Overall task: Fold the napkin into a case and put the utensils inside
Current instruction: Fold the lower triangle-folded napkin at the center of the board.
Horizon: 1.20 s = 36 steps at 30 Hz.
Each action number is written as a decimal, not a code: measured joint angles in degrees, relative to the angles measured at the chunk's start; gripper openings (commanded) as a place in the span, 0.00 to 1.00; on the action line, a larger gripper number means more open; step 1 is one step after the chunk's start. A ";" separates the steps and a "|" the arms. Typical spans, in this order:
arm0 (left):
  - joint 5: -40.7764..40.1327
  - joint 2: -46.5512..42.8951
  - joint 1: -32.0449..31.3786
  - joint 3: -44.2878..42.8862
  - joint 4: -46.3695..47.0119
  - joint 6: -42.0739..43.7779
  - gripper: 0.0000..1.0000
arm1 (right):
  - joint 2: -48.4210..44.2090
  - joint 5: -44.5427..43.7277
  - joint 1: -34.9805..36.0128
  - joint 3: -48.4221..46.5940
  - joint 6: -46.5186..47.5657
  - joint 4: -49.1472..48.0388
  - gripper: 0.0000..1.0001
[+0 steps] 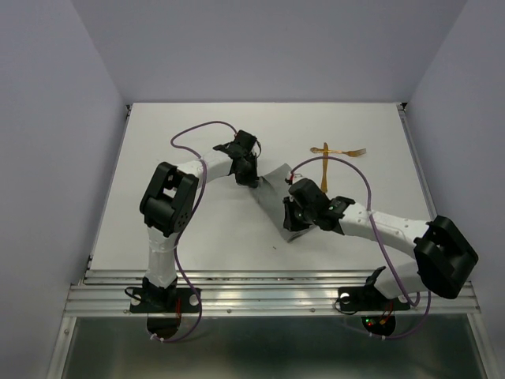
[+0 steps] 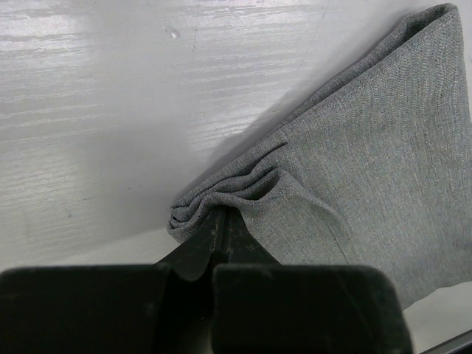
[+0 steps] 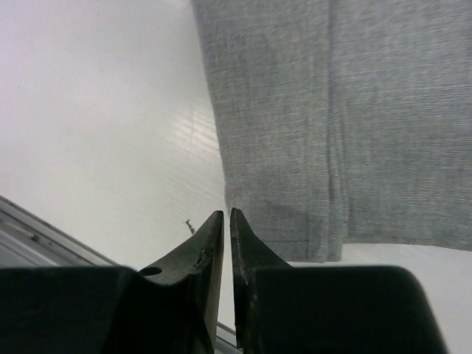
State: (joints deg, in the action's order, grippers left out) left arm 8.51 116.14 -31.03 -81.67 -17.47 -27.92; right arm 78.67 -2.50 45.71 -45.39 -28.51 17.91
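The grey napkin (image 1: 276, 197) lies folded into a long strip running from the table's middle toward the near edge. My left gripper (image 1: 252, 180) is shut on its bunched far-left corner; the left wrist view shows the gripper (image 2: 221, 210) pinching wrinkled layers of napkin (image 2: 369, 147). My right gripper (image 1: 293, 223) hovers at the strip's near end. In the right wrist view that gripper (image 3: 227, 214) is closed to a thin slit with nothing in it, beside the napkin's (image 3: 332, 110) corner. Two golden utensils, a fork (image 1: 349, 151) and another piece (image 1: 324, 164), lie crossed at the back right.
White table (image 1: 189, 237) with walls on three sides. A metal rail (image 1: 276, 284) runs along the near edge, where both arm bases stand. Purple cables (image 1: 193, 130) loop above each arm. A small dark speck (image 3: 189, 225) lies left of the right fingertips.
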 measured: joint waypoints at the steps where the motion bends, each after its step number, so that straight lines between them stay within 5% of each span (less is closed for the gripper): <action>1: 0.00 0.04 0.02 -0.02 0.00 0.02 0.00 | 0.33 0.72 0.24 0.02 0.02 -0.02 0.14; 16: -0.04 0.07 0.02 -0.24 -0.42 0.13 0.00 | 5.25 -3.93 1.27 3.76 -1.60 -1.88 0.13; 27: -0.17 0.07 0.02 -0.33 -0.59 0.46 0.00 | 4.61 -4.57 1.81 -6.86 -0.63 0.83 0.13; 36: -0.28 0.07 0.02 -0.35 -0.85 0.87 0.00 | 14.84 -5.46 2.01 -5.38 -1.57 -3.15 0.13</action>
State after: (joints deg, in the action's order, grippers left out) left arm 8.23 116.20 -31.00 -82.02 -18.33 -27.05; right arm 93.51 -7.97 47.72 -50.76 -30.09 14.76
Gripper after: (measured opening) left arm 0.017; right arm 0.129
